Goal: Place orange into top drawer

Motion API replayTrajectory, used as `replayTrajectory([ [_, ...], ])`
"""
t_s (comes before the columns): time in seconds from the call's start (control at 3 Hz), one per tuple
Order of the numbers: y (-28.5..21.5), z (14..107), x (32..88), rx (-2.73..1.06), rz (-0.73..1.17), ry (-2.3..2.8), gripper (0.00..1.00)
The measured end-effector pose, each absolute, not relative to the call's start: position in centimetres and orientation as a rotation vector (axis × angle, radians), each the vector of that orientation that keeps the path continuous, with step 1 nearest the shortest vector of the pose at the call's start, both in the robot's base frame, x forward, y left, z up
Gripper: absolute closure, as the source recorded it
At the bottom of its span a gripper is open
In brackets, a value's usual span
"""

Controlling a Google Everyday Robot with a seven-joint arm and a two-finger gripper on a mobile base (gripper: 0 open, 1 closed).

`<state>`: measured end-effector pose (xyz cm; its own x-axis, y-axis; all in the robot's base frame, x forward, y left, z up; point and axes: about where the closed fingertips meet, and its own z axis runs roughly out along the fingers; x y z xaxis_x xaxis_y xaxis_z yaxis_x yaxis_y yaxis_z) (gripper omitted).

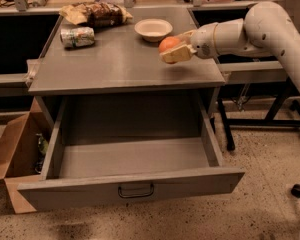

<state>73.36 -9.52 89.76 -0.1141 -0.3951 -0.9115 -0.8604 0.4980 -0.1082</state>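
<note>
Drawer: the top drawer (90, 195) is pulled all the way out from under the tabletop (115, 64), so you can see its bare grey bottom. There's a dark handle (135, 190) in the middle of the front panel.
Bowl: a white bowl (153, 29) sits upright toward the back of the tabletop, just behind the orange from this angle.
Box: an open brown cardboard box (12, 154) is on the floor, right up against the drawer's left side. A green thing (42, 146) is poking up inside it, no idea what it is.
End effector: the end effector (174, 50) is clamped on the orange (167, 43), one finger on each side, over the right part of the tabletop. It looks lifted just off the surface.
Orange: it's in that grip, near the bowl and not over the drawer.
Arm: a chunky white arm (260, 31) reaches in from the right.
Tabletop: grey. A can (77, 36) lies on its side at the left, with a crinkly snack bag (95, 14) behind it.
Room: speckled floor (260, 184).
</note>
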Motion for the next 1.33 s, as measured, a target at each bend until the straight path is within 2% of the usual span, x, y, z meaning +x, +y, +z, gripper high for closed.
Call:
replayTrajectory([
  [0.33,-8.3,88.5,70.6,-1.133,0.616,1.685,1.0],
  [1.0,-4.8,85.2,59.9,-1.264,0.646,1.614,1.0],
  [1.33,-3.9,81.1,56.4,-1.261,0.67,1.673,1.0],
])
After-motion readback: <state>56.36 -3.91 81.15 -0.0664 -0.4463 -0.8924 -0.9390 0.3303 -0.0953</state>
